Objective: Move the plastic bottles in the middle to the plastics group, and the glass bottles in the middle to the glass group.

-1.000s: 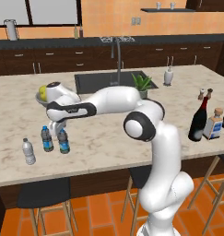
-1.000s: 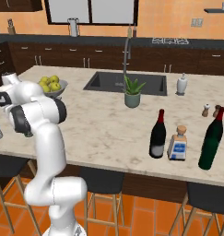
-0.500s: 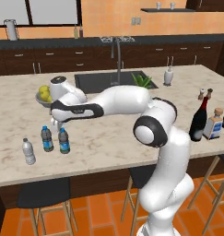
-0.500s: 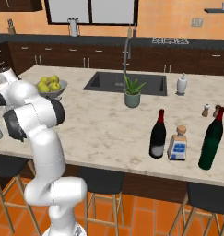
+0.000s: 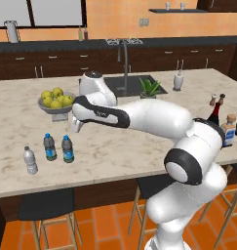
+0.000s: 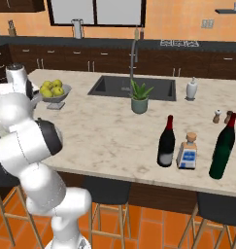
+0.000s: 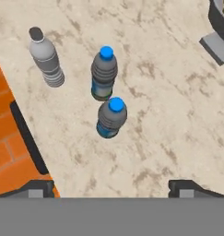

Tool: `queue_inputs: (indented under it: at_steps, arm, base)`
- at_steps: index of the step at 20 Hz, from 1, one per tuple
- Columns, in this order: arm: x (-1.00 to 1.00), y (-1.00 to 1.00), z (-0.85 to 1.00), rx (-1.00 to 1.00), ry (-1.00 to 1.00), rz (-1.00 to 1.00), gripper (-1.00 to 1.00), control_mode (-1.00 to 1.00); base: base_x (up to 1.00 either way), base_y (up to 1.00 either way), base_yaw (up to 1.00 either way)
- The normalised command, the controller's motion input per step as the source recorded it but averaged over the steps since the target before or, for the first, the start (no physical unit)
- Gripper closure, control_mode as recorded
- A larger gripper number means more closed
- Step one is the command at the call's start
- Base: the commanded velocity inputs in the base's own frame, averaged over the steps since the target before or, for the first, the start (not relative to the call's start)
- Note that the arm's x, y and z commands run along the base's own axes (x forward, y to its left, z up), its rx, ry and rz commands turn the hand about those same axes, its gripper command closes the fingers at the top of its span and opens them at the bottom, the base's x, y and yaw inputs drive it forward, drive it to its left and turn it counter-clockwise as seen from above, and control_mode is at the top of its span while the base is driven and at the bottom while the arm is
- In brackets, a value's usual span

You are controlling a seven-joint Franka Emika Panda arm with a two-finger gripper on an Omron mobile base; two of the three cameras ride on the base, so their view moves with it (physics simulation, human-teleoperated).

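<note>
Three small plastic bottles stand together near the counter's front left edge: a clear grey one with a dark grey cap (image 5: 29,160) (image 7: 45,57) and two dark ones with blue caps (image 5: 50,147) (image 5: 67,149). In the hand view the blue-capped pair (image 7: 104,73) (image 7: 112,117) stand upright just below my gripper (image 7: 111,190), which is open and holds nothing. From the left base my gripper (image 5: 77,126) hangs above and slightly right of them. Far right stand a tall dark wine bottle (image 6: 166,142), a squat pale bottle (image 6: 189,151) and another dark bottle (image 6: 222,146).
A bowl of yellow-green fruit (image 5: 54,105) sits just behind my hand. The sink (image 6: 131,87), faucet, a potted plant (image 6: 140,97), a soap dispenser (image 6: 192,89) and small shakers (image 6: 217,116) lie further back. Stools stand under the counter's front edge.
My gripper has opened and let go of the right-hand blue-capped bottle, then lifted up and back from it. The bottle stays standing beside the other two.
</note>
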Motion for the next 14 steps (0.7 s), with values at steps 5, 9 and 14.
queue_inputs:
  at_steps: [5, 9, 14]
  arm:
    - [-0.16, -1.0, 0.16, 0.02, 0.19, -0.18, -1.0, -1.0]
    - [-0.31, -0.96, 0.0, -0.06, 0.08, -0.24, -1.0, -1.0]
    - [-0.06, -0.97, 0.05, -0.16, 0.22, -0.28, -1.0, -1.0]
  base:
    - [0.0, 0.0, 0.0]
    - [0.0, 0.0, 0.0]
    - [0.0, 0.0, 0.0]
